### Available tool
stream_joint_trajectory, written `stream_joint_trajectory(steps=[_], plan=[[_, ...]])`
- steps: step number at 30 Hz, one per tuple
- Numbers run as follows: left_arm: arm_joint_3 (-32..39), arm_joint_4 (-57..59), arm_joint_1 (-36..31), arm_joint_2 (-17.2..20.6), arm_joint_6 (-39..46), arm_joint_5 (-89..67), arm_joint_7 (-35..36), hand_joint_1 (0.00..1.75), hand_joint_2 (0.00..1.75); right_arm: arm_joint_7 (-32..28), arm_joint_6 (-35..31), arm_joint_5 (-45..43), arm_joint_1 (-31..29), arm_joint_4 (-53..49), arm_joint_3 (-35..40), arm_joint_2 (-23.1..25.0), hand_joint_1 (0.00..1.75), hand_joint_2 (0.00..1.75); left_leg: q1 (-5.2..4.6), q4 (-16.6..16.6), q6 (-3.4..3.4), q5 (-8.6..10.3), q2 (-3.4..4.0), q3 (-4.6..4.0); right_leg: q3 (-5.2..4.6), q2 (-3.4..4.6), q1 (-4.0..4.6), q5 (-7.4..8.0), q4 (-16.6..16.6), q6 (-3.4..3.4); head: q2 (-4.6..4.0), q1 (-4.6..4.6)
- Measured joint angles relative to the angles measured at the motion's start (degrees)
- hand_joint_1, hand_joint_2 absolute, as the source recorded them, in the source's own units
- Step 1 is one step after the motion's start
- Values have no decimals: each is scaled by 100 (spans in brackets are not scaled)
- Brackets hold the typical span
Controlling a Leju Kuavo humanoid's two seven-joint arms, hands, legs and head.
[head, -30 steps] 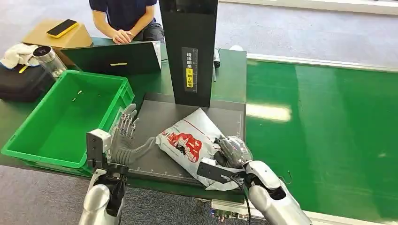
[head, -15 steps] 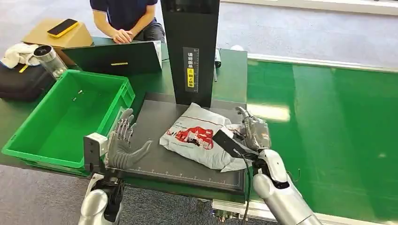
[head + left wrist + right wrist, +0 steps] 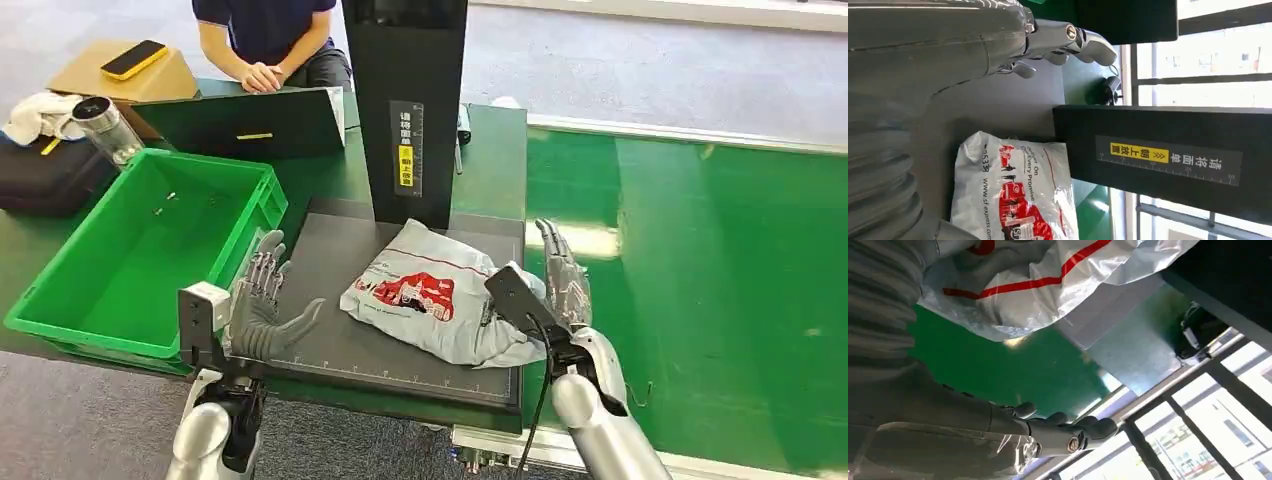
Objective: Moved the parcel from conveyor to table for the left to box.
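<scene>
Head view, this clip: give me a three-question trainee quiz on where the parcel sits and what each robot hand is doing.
1. True or false: the parcel lies inside the green bin.
2. Multiple choice: the right robot hand is A) gripping the parcel, B) open beside the parcel, C) inside the green bin.
3. Fill in: the left robot hand is open between the green bin and the ____.

Key:
1. False; it lies on the dark mat in front of the black post.
2. B
3. parcel
</scene>
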Motion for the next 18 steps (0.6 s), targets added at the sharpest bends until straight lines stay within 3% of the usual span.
stream_joint_trajectory(steps=[6, 9, 15, 18], plan=[[-11, 2, -23, 0, -151, 136, 2, 0, 175, -812, 151, -1064, 435, -687, -212, 92, 0, 175, 0, 0, 0, -1, 0, -4, -6, 0, 0, -1, 0, 1, 0, 0], [-28, 13, -24, -2, -258, 221, 4, 0, 175, -1302, 372, -2157, 775, -1319, -447, 171, 0, 175, 0, 0, 0, -1, -5, -8, -7, -4, 0, -3, -1, 4, 0, 0], [-142, 96, -64, -2, -321, 157, 37, 0, 175, -1673, 894, -3527, 1300, -2351, -1072, 396, 0, 175, 0, 0, 1, -1, -7, -8, -8, -5, -1, -3, -2, 5, 0, 2], [-236, 186, -126, -2, -363, -18, 52, 0, 175, -1704, 1176, -3762, 1532, -2713, -1485, 560, 0, 175, 0, 0, 3, -2, -9, -8, -6, -5, -1, -3, -2, 5, 0, 0]])
